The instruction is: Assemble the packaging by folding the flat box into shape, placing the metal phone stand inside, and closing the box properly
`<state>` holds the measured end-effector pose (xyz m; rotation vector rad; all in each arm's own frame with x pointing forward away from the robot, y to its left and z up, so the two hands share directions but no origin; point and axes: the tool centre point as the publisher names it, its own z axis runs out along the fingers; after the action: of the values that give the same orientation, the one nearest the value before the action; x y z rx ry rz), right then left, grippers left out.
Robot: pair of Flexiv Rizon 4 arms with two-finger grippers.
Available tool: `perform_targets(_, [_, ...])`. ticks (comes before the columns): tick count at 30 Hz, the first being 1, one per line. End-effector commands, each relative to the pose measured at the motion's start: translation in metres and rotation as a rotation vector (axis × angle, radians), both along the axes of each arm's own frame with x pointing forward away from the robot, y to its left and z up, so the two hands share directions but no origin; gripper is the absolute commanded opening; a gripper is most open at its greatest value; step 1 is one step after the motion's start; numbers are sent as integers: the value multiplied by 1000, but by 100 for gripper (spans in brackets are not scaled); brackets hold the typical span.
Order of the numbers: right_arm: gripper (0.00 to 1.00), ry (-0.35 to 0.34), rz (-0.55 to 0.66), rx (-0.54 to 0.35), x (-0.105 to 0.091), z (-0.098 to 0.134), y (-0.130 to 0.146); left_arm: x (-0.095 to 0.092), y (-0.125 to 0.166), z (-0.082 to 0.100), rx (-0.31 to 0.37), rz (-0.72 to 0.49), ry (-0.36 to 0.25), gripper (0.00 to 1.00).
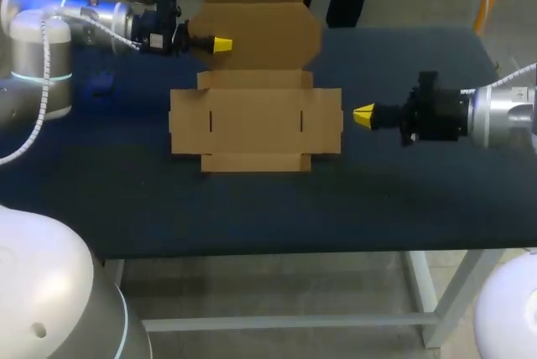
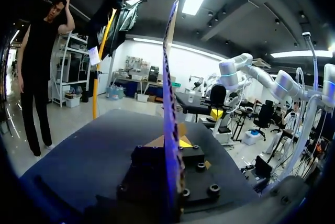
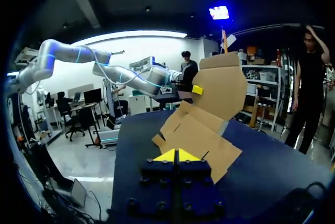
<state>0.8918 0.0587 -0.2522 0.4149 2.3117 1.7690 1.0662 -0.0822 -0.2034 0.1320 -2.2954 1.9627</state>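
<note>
The box point(image 1: 256, 120) is hanging unfolded from my left pincer over the middle of the dark tabletop point(image 1: 252, 216), its base panel and side flaps held up off the surface. Only its lid panel point(image 1: 260, 32) is standing up, rising from the box's far edge and leaning away towards the tabletop's far rim.

My left pincer point(image 1: 220, 44) is clenching that lid panel at its left edge, below the middle. In my left wrist view the cardboard is running edge-on straight up between my yellow tips, one finger on each face. My left arm is coming in level from the far left corner, above the tabletop.

My right pincer point(image 1: 363, 116) is hanging just beside the right side flap point(image 1: 329, 120), apart from it and pointing at its outer edge. Its two tips are pressing together into one yellow wedge, grasping nothing. From my right wrist the flat panels are hanging directly ahead of this pincer, with the raised lid beyond them.

Around the box the open room is generous — a wide bare band is running between the near flap and the tabletop's near edge. There is further bare surface under my right arm, out to the right edge. On the left, the surface, bare but for a small dark blue object, is stretching from the left flap to my left arm's base.
</note>
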Motion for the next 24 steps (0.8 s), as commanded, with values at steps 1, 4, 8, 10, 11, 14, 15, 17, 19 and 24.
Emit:
perform_targets(1, [0,-30,-6,-14,-20,2,-14,-17,-5,14,31,48,-22,0])
perform_targets(4, [0,-46,-9,-19,-26,1,-18,-24,-8,21,39,49,-39,0])
perform_targets(8, [0,-70,-12,-19,-34,1,-22,-35,-10,32,42,54,-63,0])
perform_targets(10, [0,-78,-15,-23,-36,1,-23,-41,-11,36,42,57,-67,0])
perform_targets(11, [0,-84,-15,-22,-38,2,-24,-44,-12,39,42,63,-71,0])
perform_targets(14, [0,-90,-48,-26,-40,1,-25,-50,-12,45,29,80,-69,0])
perform_targets(15, [0,-91,-59,-25,-41,1,-26,-52,-12,47,19,88,-63,0])
perform_targets(17, [0,-95,-78,-36,-42,-2,-26,-55,-12,52,15,98,-62,0])
perform_targets(19, [0,-98,-81,-39,-45,-4,-26,-58,-13,56,12,107,-58,0])
perform_targets(24, [0,-110,-83,-50,-55,-4,-30,-69,-15,64,8,101,-51,0])
